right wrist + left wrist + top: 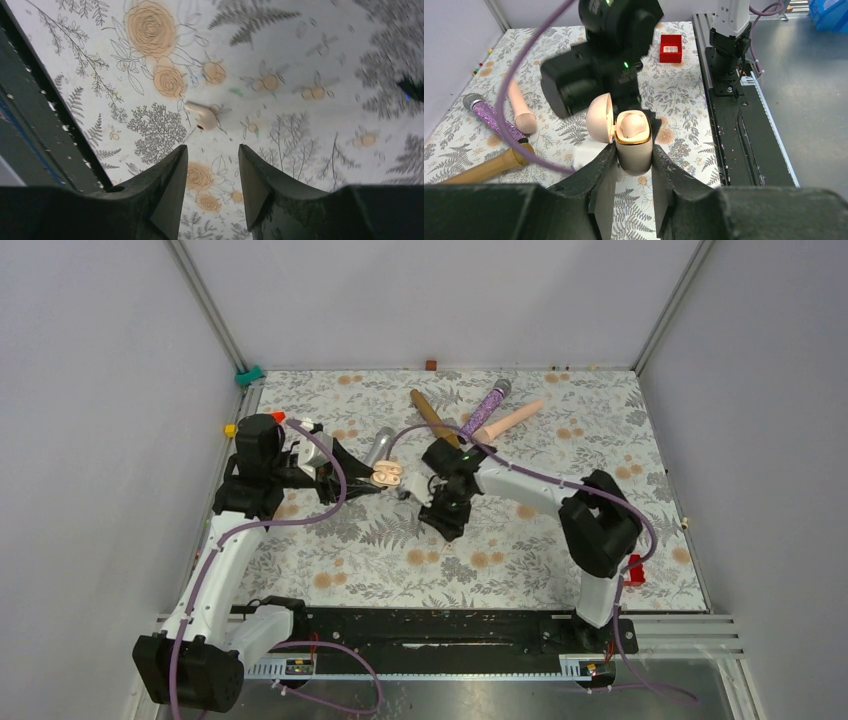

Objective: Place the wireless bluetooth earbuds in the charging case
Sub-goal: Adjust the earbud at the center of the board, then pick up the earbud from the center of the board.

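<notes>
The charging case (634,145) is pale pink with a gold rim, and its lid (600,117) is swung open to the left. My left gripper (634,148) is shut on the case body and holds it upright above the mat; it also shows in the top view (388,476). A pale pink earbud (202,116) with a short stem lies loose on the floral mat, just ahead of my right gripper (211,150), which is open and empty above it. No black earbud shows. I cannot tell whether an earbud sits inside the case.
Several stick microphones lie at the back of the mat: a wooden one (432,412), a purple glitter one (487,408), a pink one (510,420) and a silver one (377,448). A small red box (634,569) sits near the right arm's base.
</notes>
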### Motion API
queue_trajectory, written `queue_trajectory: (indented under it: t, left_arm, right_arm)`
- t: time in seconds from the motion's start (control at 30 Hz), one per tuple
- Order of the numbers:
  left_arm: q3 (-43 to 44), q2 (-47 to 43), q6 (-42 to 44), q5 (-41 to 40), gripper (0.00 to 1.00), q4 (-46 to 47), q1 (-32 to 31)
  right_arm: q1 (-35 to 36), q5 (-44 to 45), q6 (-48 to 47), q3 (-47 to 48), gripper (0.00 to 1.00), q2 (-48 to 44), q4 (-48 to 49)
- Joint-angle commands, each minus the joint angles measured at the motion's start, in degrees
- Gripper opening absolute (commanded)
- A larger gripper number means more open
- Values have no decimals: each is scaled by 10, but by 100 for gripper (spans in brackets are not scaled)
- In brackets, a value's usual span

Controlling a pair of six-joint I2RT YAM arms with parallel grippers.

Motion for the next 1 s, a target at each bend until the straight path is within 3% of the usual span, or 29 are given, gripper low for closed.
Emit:
queue_trajectory:
  t: [0.0,0.43,0.97]
  left_arm:
    - [-1,-10,13,6,0,20,0]
    - [1,-10,9,1,0,20,-1]
    - [-1,-12,11,1,0,20,-1]
  right_arm:
    - [-72,-97,146,-39,50,-63,37]
    - [-103,-190,245,-46,50,12,70]
    - [-114,-203,264,-63,48,58,84]
